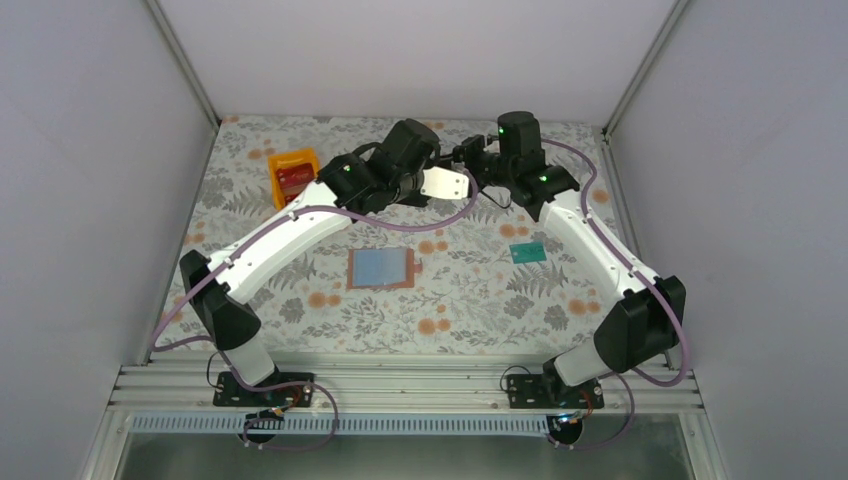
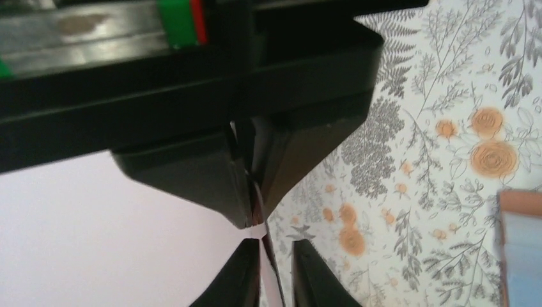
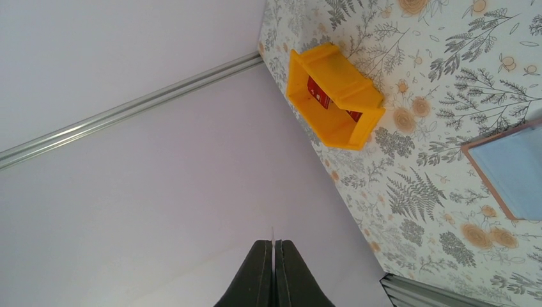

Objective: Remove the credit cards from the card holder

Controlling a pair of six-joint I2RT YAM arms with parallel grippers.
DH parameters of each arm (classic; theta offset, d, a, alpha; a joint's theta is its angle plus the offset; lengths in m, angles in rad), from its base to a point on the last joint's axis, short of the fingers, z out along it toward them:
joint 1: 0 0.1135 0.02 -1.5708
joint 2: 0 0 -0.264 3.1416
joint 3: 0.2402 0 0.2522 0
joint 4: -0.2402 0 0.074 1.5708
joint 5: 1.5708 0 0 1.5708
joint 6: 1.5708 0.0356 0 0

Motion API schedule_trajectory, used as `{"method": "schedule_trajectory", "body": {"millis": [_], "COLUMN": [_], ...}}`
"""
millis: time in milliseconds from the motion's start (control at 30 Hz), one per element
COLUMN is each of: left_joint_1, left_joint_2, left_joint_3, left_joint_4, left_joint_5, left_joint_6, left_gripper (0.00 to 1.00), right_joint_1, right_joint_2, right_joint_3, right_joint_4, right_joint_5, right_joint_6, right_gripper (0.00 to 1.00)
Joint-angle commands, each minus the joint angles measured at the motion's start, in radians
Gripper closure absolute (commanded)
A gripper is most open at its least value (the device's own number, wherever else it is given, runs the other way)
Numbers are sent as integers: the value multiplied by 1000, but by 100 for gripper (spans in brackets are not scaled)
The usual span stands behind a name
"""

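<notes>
1. Counter: floral cloth. Both arms reach over its far middle, and the hands meet in the air there.
2. Card holder: lies open near the counter's centre, blue lining up, well apart from both hands. No card shows in it from above, but the pockets are too small to check.
3. Orange tray, far left: red cards lie inside. Judged done.
4. Teal card: flat on the counter, right of the card holder. It is out of the holder.
5. Pale card: held in the air between the hands. The right hand is pinched tight on one edge. The left hand is narrow, with fingers either side of the other edge. Cannot tell whether it grips yet.
6. Judgement: late in the task, at a hand-to-hand pass. This card has yet to be set down.
</notes>
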Motion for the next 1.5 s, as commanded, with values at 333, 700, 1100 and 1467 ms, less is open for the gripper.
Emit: {"method": "schedule_trajectory", "body": {"millis": [333, 700, 1100, 1467], "left_joint_1": [52, 430, 813, 831], "left_joint_2": [-44, -214, -39, 131], "left_joint_3": [-74, -379, -432, -419], "left_joint_4": [22, 167, 380, 490], "left_joint_5": [-23, 134, 308, 321], "left_joint_6": [-3, 138, 217, 190], "left_gripper": [98, 98, 98, 98], "right_joint_1": [-8, -78, -79, -80], "right_joint_2": [-4, 2, -282, -341], "right_joint_3": [9, 212, 142, 112], "right_joint_4": [26, -172, -187, -159], "right_joint_5": [-46, 95, 524, 579], "right_joint_6": [-39, -668, -947, -1008], "right_gripper": [84, 0, 0, 0]}}
